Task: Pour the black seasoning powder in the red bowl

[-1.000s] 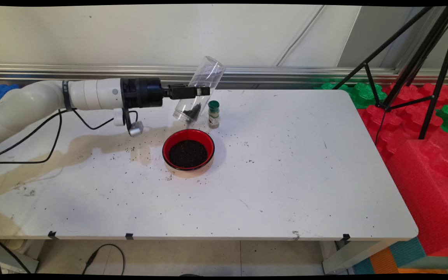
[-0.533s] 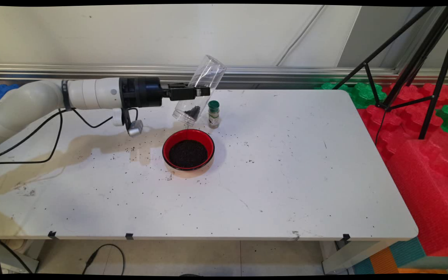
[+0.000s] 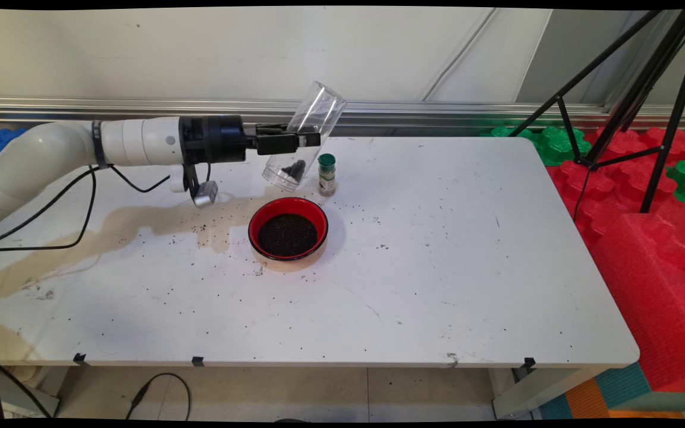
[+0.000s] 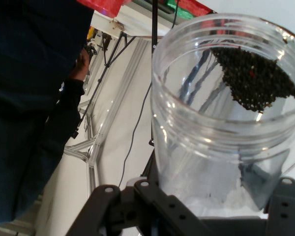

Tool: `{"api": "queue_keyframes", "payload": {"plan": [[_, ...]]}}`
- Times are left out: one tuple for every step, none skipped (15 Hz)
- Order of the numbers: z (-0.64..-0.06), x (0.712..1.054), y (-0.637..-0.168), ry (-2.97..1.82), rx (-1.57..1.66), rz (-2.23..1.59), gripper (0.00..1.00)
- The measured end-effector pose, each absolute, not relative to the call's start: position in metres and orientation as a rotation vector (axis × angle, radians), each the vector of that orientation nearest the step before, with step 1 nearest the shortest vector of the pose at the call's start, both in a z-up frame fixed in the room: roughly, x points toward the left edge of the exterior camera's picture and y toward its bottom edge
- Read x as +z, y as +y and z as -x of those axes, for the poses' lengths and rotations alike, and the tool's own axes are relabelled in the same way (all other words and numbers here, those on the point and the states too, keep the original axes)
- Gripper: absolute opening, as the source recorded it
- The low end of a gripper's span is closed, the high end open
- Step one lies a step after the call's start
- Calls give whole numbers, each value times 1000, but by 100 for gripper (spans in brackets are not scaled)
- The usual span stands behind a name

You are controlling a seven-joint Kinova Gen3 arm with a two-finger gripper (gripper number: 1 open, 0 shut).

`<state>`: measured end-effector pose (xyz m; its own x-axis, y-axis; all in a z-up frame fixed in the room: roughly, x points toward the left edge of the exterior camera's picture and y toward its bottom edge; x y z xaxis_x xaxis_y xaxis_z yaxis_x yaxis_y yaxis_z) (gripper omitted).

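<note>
Jar: clear plastic jar (image 3: 305,135) with dark granules, tilted, mouth down, clamped in jaws.
Change: raised slightly, higher above red bowl (image 3: 288,228).
Nearby: green-capped spice bottle (image 3: 326,175) on white worktop (image 3: 467,249).

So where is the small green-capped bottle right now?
In the main view the bottle stands upright on the table, just behind the right rim of the red bowl and right of the tilted clear jar in the end effector.
</note>
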<state>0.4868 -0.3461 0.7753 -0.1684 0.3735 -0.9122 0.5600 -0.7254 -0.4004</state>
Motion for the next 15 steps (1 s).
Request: {"api": "queue_keyframes", "payload": {"plan": [[-487, 776, -346, 1091, -2024, -1929, 0], [-487, 776, -346, 1086, -2027, -1927, 0], [-487, 777, -345, 1084, -2030, -1925, 0], [-488, 777, -345, 1084, -2033, -1923, 0], [-488, 778, -345, 1084, -2037, -1920, 0], [-488, 778, -345, 1085, -2042, -1916, 0], [-488, 779, -345, 1085, -2048, -1912, 0], [-488, 780, -345, 1085, -2054, -1907, 0], [-488, 781, -345, 1087, -2061, -1901, 0], [-488, 781, -345, 1089, -2066, -1896, 0], [-488, 782, -346, 1091, -2072, -1891, 0], [-489, 783, -346, 1091, -2075, -1888, 0], [-489, 784, -346, 1091, -2080, -1882, 0], [-490, 784, -346, 1092, -2084, -1878, 0], [-490, 785, -346, 1094, -2086, -1876, 0]]}}
